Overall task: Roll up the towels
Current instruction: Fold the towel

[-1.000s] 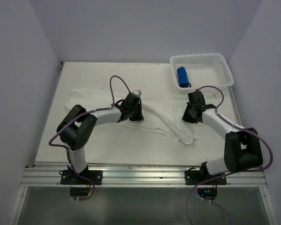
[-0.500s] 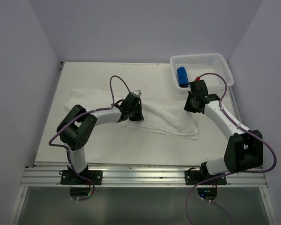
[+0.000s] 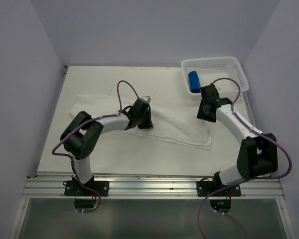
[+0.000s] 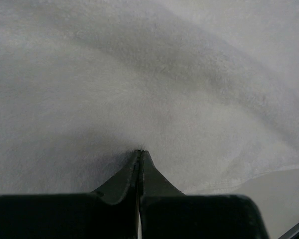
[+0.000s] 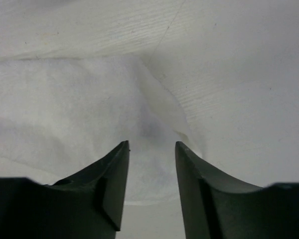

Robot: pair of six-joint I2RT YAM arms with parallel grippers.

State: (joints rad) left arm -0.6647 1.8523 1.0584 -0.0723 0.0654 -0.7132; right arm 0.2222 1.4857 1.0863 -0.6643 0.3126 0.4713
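Observation:
The long white towel [image 3: 174,127] lies spread flat across the table from far left to right of centre. My left gripper [image 3: 143,119] is shut, and its tips [image 4: 140,152] press into the towel's [image 4: 139,74] middle; I cannot see whether any cloth is pinched. My right gripper [image 3: 205,115] hovers open just over the towel's right end, whose corner [image 5: 154,124] lies loose on the table between and ahead of the jaws [image 5: 152,145]. The small blue towel [image 3: 193,81] sits rolled inside the basket.
A white perforated basket [image 3: 239,67] stands at the back right corner, close behind the right arm. Bare table [image 5: 239,74] surrounds the towel, and walls close in the left, back and right sides.
The right gripper drew the bunched right end of the white towel outward until it lay flat, then opened and let it go. The left gripper stayed put.

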